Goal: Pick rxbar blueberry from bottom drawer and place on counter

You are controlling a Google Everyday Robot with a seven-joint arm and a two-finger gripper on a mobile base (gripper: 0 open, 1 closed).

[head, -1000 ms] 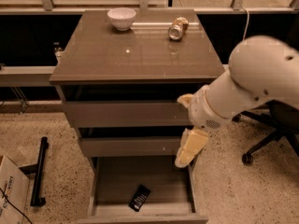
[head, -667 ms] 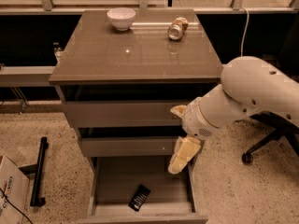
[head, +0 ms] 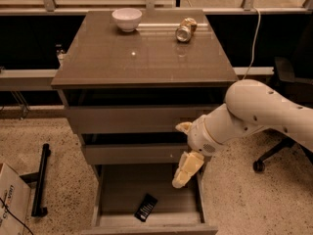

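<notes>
The rxbar blueberry (head: 145, 207), a small dark flat bar, lies tilted on the grey floor of the pulled-out bottom drawer (head: 117, 190), near its front edge. My gripper (head: 185, 149) hangs at the end of the white arm, in front of the middle drawer at the cabinet's right side. It is above and to the right of the bar and does not touch it. Its cream fingers (head: 188, 169) stand apart and hold nothing. The counter (head: 142, 58) is the glossy grey-brown top of the cabinet.
A white bowl (head: 127, 18) and a tipped gold-silver can (head: 185, 29) sit at the back of the counter. An office chair base (head: 274, 153) stands at the right. A cardboard box (head: 11, 205) and a black bar (head: 41, 180) lie on the floor at the left.
The arm has moved mainly lower, keeping the gripper at the cabinet's right side, in front of the middle drawer. The bar has not moved.
</notes>
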